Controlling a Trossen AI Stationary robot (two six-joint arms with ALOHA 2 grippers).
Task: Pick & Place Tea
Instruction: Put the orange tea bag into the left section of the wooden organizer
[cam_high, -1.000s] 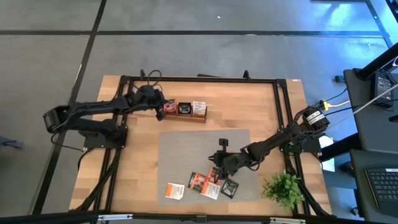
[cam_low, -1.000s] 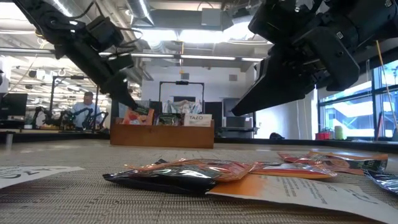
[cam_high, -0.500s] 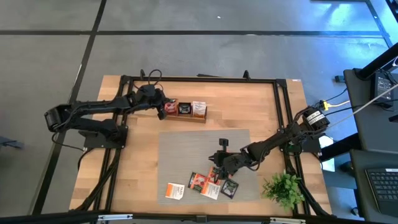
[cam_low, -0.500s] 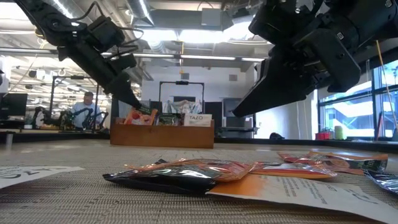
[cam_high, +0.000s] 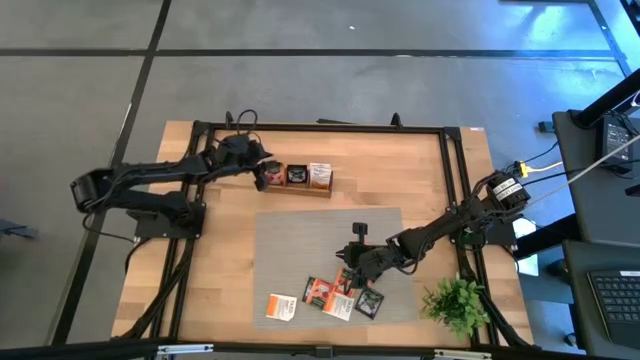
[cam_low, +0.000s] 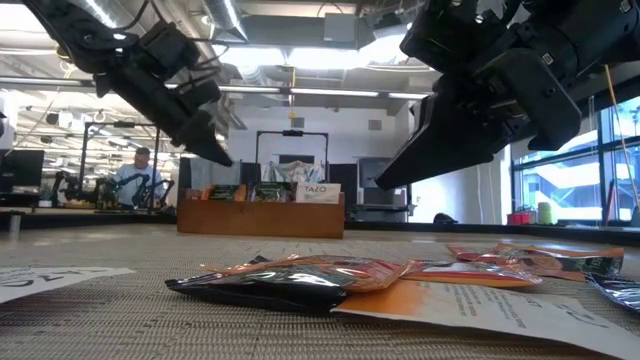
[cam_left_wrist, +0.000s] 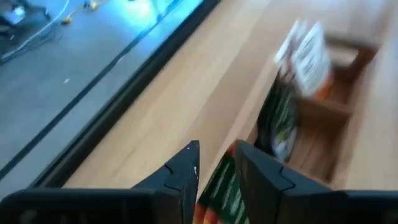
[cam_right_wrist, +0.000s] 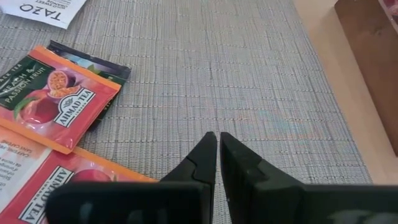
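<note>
Tea sachets (cam_high: 340, 296) near mat edge (cam_high: 330, 322), left gripper (cam_high: 262, 176) over tray (cam_high: 298, 188)

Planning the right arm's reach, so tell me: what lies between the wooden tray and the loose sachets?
Between the wooden tray and the loose sachets, the high view shows a strip of bare wood, then grey mat with the right gripper over it.

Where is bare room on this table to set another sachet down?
Free: the grey mat between the wooden tray and the sachet pile; bare wood left of the mat. Crowded: the mat's near edge, around the right gripper.
</note>
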